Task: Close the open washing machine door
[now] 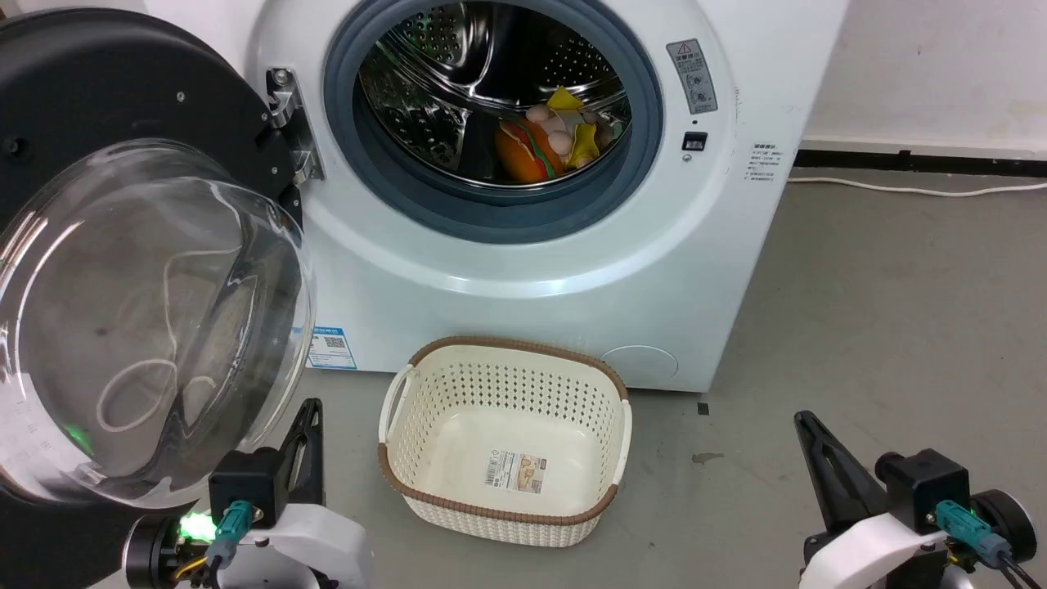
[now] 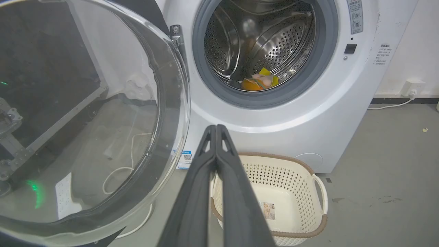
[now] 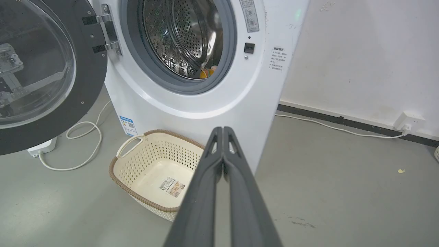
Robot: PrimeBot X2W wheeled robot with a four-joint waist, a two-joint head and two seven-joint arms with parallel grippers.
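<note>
Now my left gripper [image 2: 216, 127], fingers pressed together, waits beside the round black-rimmed glass door [image 1: 123, 90] — pushing its slick bowl risks slipping.

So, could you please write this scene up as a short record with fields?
door: open, swung out to the left on its hinge
washer: colourful items in drum
basket: empty, on floor before washer
left end effector: shut, empty, near door's lower edge
right end effector: shut, empty
</note>
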